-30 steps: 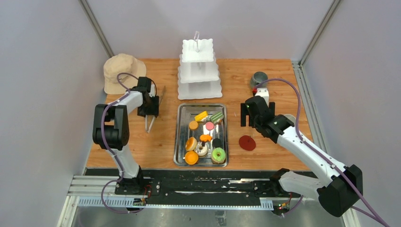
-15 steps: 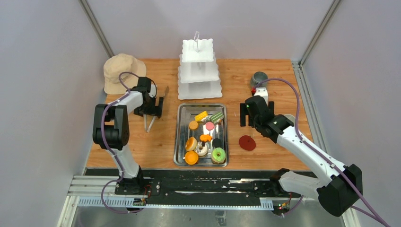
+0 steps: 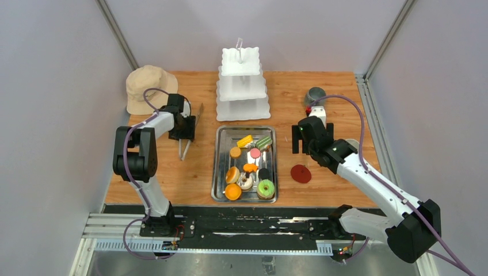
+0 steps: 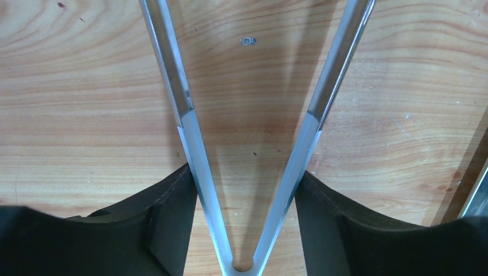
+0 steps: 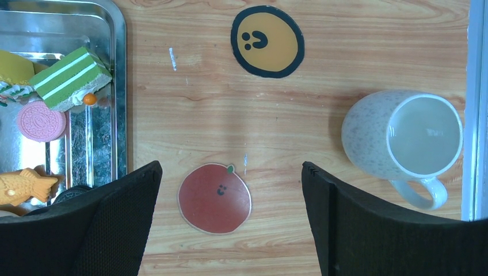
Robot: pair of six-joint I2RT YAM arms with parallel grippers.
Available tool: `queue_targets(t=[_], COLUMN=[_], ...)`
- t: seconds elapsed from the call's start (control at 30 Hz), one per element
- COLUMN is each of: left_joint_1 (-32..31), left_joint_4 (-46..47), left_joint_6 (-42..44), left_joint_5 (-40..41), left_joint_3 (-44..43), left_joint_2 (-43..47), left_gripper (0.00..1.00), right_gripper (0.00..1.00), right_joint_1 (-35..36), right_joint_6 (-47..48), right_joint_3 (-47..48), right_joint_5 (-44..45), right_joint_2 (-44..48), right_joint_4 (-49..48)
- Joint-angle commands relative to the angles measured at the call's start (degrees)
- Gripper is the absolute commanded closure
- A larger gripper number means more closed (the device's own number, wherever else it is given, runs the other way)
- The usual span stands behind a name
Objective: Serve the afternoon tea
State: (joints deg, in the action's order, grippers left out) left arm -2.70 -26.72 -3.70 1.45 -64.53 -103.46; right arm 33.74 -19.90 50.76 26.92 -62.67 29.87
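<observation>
L arm: the left end effector [image 4: 244, 195] is closed onto a pair of metal tongs [image 4: 190, 144]. Both fingers [image 4: 172, 221] bear on the outer faces of the tong arms, close to the hinge end. The tong arms stand apart in a V, and their tips are out of the wrist view. In the top view this grip sits left of the steel tray [image 3: 216, 167], level with its far left corner, over the wooden surface [image 3: 322, 190].

R arm: the right end effector [image 5: 230, 169] has its fingers spread wide and holds nothing. It hangs right of the tray, near the tray's far right corner.
- A red fruit-shaped coaster [image 5: 214, 198] lies flat on the surface under the gap, just right of the tray.
- A yellow smiley coaster [image 5: 267, 41] also lies right of the tray, apart from the red one.
- The white mug [image 5: 403, 144] stands upright, farther right of the tray than both coasters and touching neither.

The grey mug [image 3: 315, 95] stands beyond the tray's far right corner, well apart from it.

All pastries lie inside the tray.
- Far end: yellow piece [image 3: 244, 141] and green layered slice [image 5: 69, 77].
- Middle: pink cookie [image 5: 39, 121], orange fish-shaped pastry [image 5: 26, 187] and black piece [image 3: 264, 172].
- Near end: white donut [image 3: 246, 183] and green donut [image 3: 266, 188], with orange pieces on the left side.

A white three-tier stand [image 3: 242, 86] stands just beyond the tray's far edge. A beige hat [image 3: 147, 86] lies beyond the tray to the far left.
</observation>
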Motion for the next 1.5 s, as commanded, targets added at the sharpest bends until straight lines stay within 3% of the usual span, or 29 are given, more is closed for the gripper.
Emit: queue_targets(t=[0.0, 0.2, 0.3, 0.37, 0.6, 0.87, 0.97, 1.13, 1.33, 1.47], left_joint_1=[0.24, 0.24, 0.24, 0.24, -0.8, -12.68, -17.62, -21.59, -28.22, -28.93], left_joint_4=[-0.74, -2.88, -4.03, -4.49, -11.45, -23.9, -28.19, -29.32, -32.53, -32.69], left_joint_6=[-0.47, 0.12, -0.25, -0.46, -1.31, -5.1, -3.94, 1.32, 6.35, 7.46], left_joint_5=[1.08, 1.51, 0.72, -0.79, -6.5, -3.07, -5.14, -7.98, -4.14, -3.04], left_joint_3=[1.43, 0.51, 0.2, 0.44, -0.77, -1.29, -0.56, -0.16, -4.62, -7.12], left_joint_2=[1.13, 7.84, 11.31, 13.91, 23.19, 30.85, 34.06, 32.79, 26.77, 24.62], left_gripper=[0.43, 0.71, 0.94, 1.0, 0.93, 0.89, 0.82, 0.79, 0.54, 0.5], right_gripper=[0.1, 0.1, 0.1, 0.1, 0.1, 0.1, 0.1, 0.1, 0.1, 0.1], right_joint_1=[0.3, 0.29, 0.26, 0.26, 0.27, 0.25, 0.25, 0.21, 0.27, 0.2], right_joint_6=[0.54, 0.45, 0.36, 0.36, 0.29, 0.45, 0.83, 1.41, 1.13, 1.13], right_joint_3=[0.68, -0.04, -0.05, -0.15, -0.13, 0.66, 1.17, 1.74, 1.94, 1.63], right_joint_5=[0.11, 0.41, 0.56, 0.82, 0.77, 1.37, 2.29, 2.61, 2.76, 2.82], right_joint_2=[0.86, 1.96, 2.18, 2.44, 3.29, 3.02, 3.47, 3.28, 3.35, 3.85], right_joint_4=[-0.25, -0.16, 0.16, 0.29, 0.85, 1.55, 2.27, 2.3, 3.12, 3.32])
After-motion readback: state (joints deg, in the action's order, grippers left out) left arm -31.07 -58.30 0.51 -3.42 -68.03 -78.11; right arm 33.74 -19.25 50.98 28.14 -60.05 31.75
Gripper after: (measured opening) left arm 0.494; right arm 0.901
